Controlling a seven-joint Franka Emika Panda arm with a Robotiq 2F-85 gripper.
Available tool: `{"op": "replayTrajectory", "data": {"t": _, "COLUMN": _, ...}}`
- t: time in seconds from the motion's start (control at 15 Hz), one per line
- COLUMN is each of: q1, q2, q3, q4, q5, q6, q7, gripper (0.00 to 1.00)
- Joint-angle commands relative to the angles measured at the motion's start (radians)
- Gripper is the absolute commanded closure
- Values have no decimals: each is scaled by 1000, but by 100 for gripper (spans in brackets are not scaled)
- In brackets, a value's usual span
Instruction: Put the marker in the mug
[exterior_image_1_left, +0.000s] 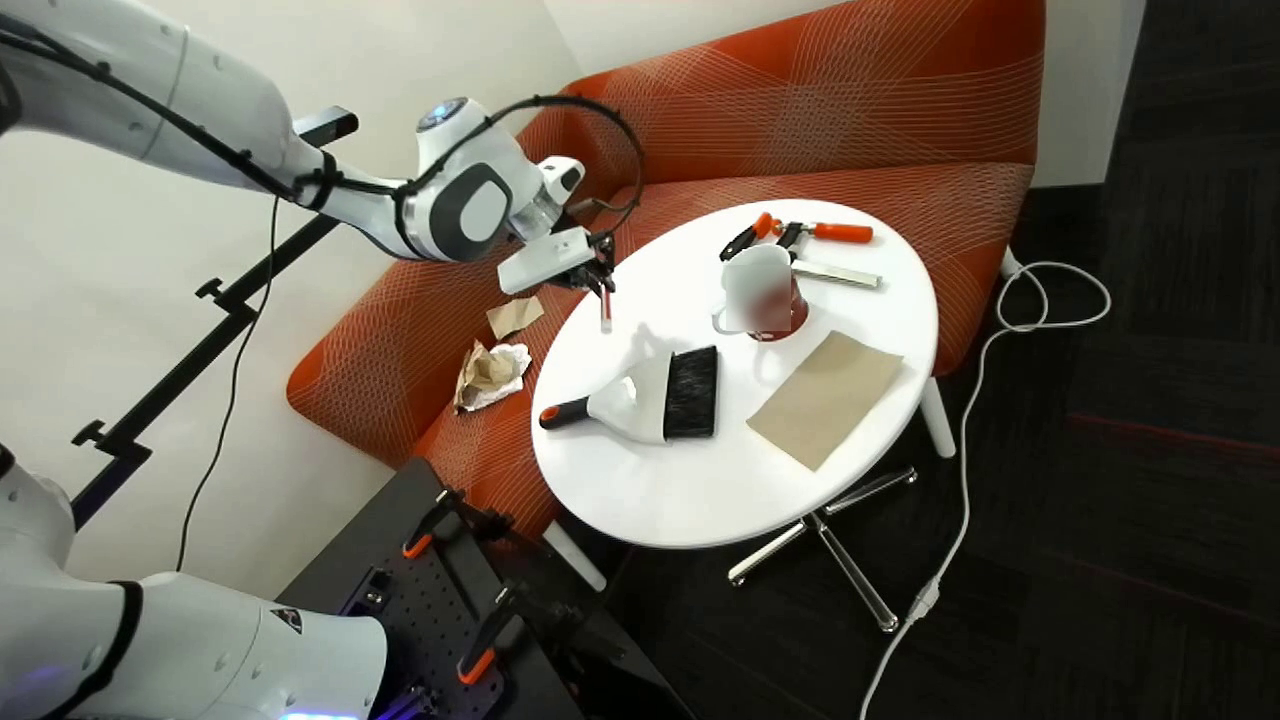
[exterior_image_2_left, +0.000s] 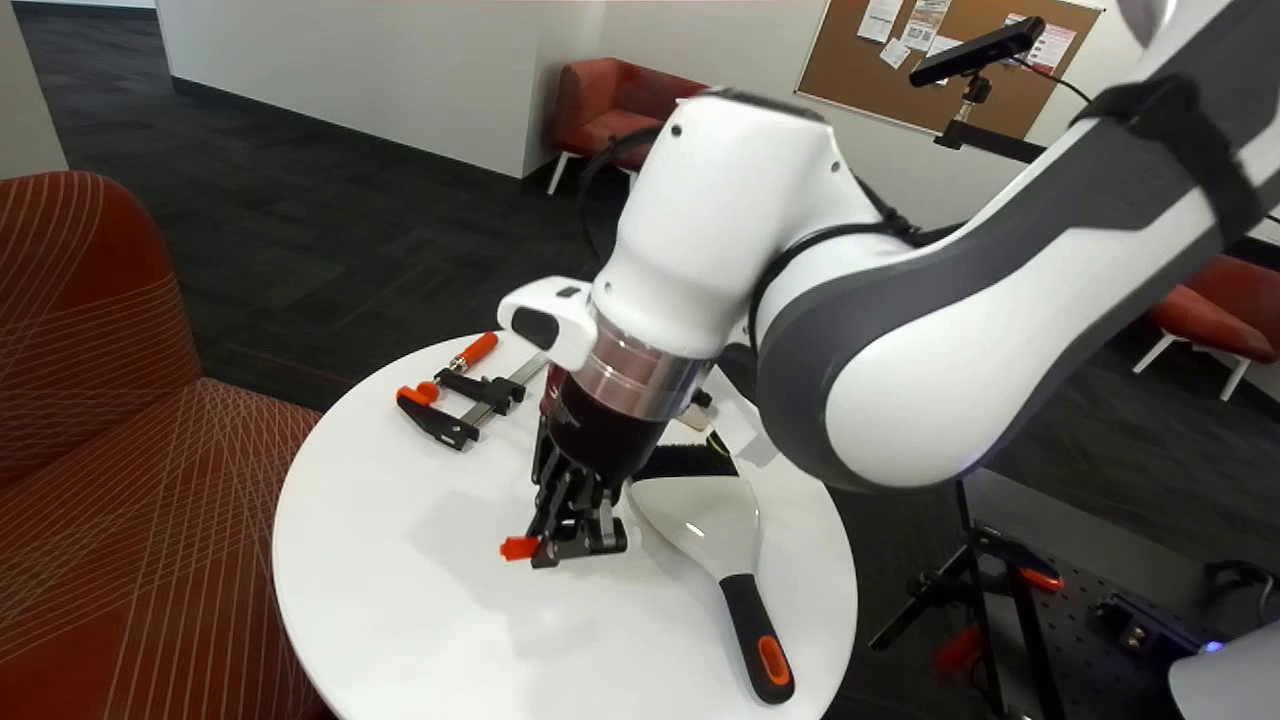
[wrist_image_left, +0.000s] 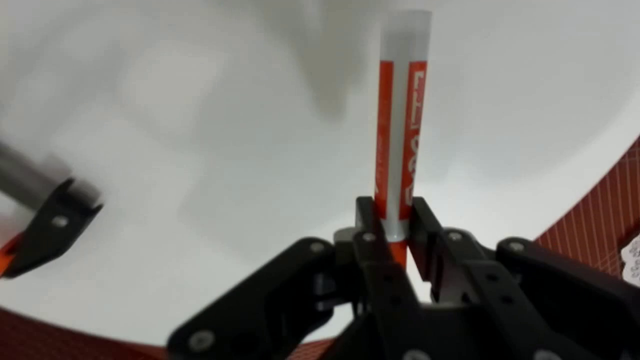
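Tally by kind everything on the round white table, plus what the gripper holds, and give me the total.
Marker, in the gripper: 1
Mug: 1
Clamp: 1
Brush: 1
Brown sheet: 1
Total: 5

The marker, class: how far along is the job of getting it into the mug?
Done: the marker is clamped in the gripper. In hand: it appears held above the table. Left: the mug stands apart, so the marker must be carried over, lowered in and released.
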Motion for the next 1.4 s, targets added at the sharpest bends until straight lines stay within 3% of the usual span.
{"op": "replayTrajectory", "data": {"t": 0.0, "q1": -2, "q2": -162, "q3": -8, "q4": -75, "q5": -14, "q6": 59, "q7": 116, "gripper": 95}}
{"op": "replayTrajectory", "data": {"t": 0.4, "q1": 30, "q2": -355, "q3": -68, "q4": -87, "q5": 4, "q6": 37, "q7": 336, "gripper": 95}}
{"op": "replayTrajectory", "data": {"t": 0.8, "q1": 57, "q2": -514, "q3": -150, "q4": -116, "q5": -87, "q6": -82, "q7": 585, "gripper": 94}}
{"op": "replayTrajectory", "data": {"t": 1.13, "q1": 51, "q2": -577, "q3": -141, "q4": -90, "q5": -61, "q6": -345, "q7": 588, "gripper": 94}}
{"op": "replayTrajectory", "data": {"t": 1.33, "q1": 50, "q2": -587, "q3": -139, "q4": -80, "q5": -30, "q6": -424, "q7": 559, "gripper": 94}}
